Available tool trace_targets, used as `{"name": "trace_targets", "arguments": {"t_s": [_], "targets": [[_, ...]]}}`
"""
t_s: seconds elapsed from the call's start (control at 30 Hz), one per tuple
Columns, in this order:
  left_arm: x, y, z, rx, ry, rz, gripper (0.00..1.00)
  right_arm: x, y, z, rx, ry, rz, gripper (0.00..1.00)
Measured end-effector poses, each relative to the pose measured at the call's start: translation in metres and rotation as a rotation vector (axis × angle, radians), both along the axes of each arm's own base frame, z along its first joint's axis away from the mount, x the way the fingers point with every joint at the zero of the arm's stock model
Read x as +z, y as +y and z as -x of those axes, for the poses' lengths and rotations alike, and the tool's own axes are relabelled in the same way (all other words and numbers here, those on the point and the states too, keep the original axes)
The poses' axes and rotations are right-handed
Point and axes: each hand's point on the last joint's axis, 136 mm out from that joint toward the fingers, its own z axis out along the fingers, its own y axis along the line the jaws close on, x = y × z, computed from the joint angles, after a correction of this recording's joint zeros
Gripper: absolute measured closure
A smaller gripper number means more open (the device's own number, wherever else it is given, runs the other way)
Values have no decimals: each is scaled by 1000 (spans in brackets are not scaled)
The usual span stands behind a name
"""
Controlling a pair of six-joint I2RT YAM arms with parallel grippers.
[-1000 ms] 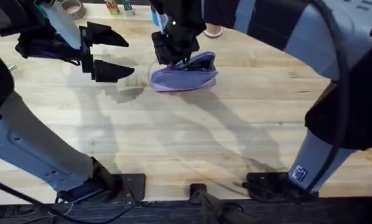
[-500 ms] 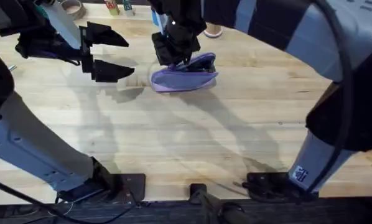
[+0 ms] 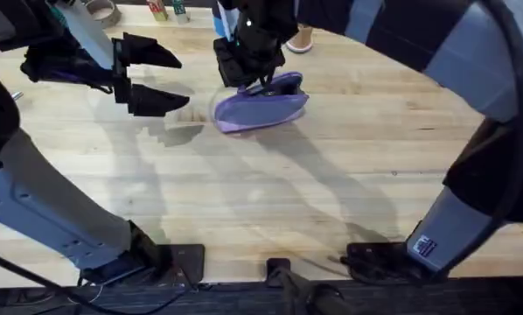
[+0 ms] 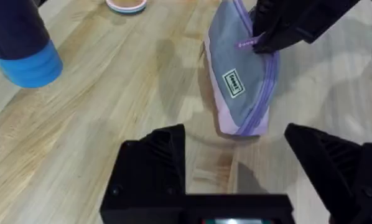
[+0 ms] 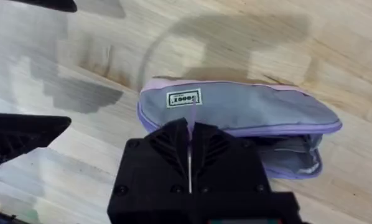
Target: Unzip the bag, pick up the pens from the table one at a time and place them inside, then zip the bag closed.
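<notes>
While the right end effector [image 5: 190, 140] pinches its zipper, the bag [image 3: 260, 107] lies mid-table [image 3: 270, 201].

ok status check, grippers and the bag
Right gripper shut on the zipper pull of the bag. Left gripper open, hovering beside it. Bag partly unzipped. Nothing in the way.

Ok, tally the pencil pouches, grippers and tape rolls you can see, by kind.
pencil pouch: 1
grippers: 2, the left gripper and the right gripper
tape roll: 1
total: 4
</notes>
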Motion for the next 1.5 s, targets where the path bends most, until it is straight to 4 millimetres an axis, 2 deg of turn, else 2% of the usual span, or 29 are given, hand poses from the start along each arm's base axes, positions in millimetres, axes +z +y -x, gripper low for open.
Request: {"name": "trace_targets", "arguments": {"t_s": [0.17,0.27,0.57,0.77,0.87,1.07,1.17,1.23,1.5], "targets": [[0,-2,1,-6,4,2,8,0,0,0,8,-2,2,970],[-2,-10,3,-28,11,4,7,0,0,-1,10,-5,5,970],[-18,-52,15,-150,-4,0,7,1,0,-2,18,-12,10,970],[-21,-67,15,-193,-19,-16,6,1,0,-2,18,-12,10,970],[-32,-91,16,-248,24,-67,6,1,0,-2,18,-12,11,970],[-34,-108,19,-288,26,-81,26,1,-1,-2,17,-14,12,970],[-36,-108,19,-290,29,-89,105,1,-1,-2,17,-14,12,970],[-37,-107,19,-291,33,-97,223,1,-1,-2,17,-14,12,970],[-41,-105,18,-292,32,-121,923,1,0,-3,17,-20,8,970]]}}
